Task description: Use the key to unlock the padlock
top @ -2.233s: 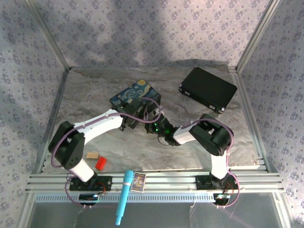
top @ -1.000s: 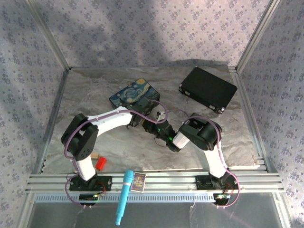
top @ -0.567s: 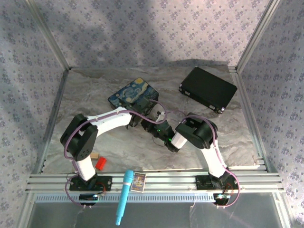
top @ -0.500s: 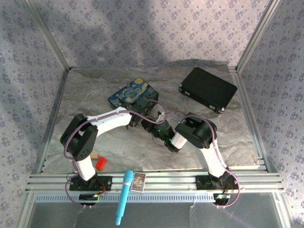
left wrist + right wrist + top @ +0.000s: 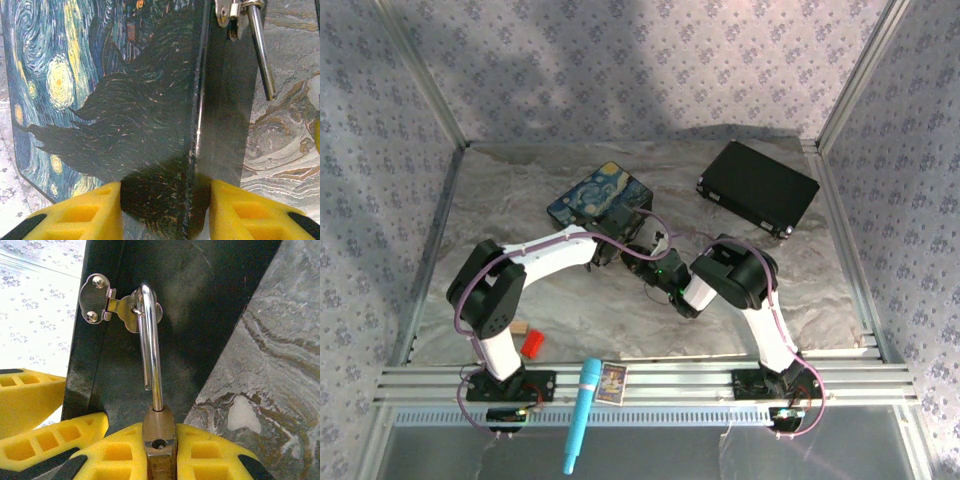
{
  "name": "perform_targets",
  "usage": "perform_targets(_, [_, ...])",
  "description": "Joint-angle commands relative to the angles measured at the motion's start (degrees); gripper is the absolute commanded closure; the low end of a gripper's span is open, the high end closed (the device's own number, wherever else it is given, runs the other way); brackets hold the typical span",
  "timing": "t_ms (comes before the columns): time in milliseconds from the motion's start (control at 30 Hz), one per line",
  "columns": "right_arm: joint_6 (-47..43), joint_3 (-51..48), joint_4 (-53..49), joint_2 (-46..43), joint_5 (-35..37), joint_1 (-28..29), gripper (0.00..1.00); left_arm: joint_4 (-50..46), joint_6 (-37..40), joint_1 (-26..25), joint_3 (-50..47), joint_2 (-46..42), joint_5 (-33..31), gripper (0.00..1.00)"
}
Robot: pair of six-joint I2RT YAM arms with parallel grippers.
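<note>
The right end effector (image 5: 160, 460) clamps the padlock (image 5: 159, 431) (shackle sprung free), hooked through the hasp (image 5: 120, 305) on the dark box (image 5: 210, 290).

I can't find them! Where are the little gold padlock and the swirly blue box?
Small brass-gold padlock (image 5: 159, 432): right wrist view, on its body.
Blue Starry Night painted box (image 5: 75, 100): left wrist view, on its painted face.
</note>
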Motion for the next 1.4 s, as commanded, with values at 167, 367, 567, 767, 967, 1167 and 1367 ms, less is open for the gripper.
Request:
perform_targets(167, [5.5,2.5,1.4,1.9,3.6,-1.7,1.0,-5.9,0.3,0.4,-2.7,0.7,6.2,0.58])
perform_targets(367, [13.1,4.1,1.4,4.1,3.7,-1.0,1.0,-5.9,0.4,0.2,-2.7,0.6,6.2,0.58])
perform_targets(567, [10.5,2.5,1.1,2.8,3.6,-1.9,1.0,-6.0,0.3,0.3,-2.7,0.5,6.3,0.57])
perform_targets(767, [12.7,2.9,1.4,4.5,2.6,-2.6,1.0,-5.7,0.3,0.2,-2.6,0.5,6.3,0.57])
perform_targets(967, [12.2,4.3,1.4,3.8,1.4,-3.8,1.0,-5.6,0.2,0.1,-2.9,0.3,6.3,0.57])
perform_targets(1167, [12.6,3.5,1.4,4.4,1.7,-4.0,1.0,-5.8,0.1,0.1,-2.7,0.6,6.4,0.57])
perform_targets(1367, [13.8,4.9,1.4,4.5,1.3,-4.9,1.0,-6.0,-0.1,0.0,-2.8,0.1,6.1,0.57])
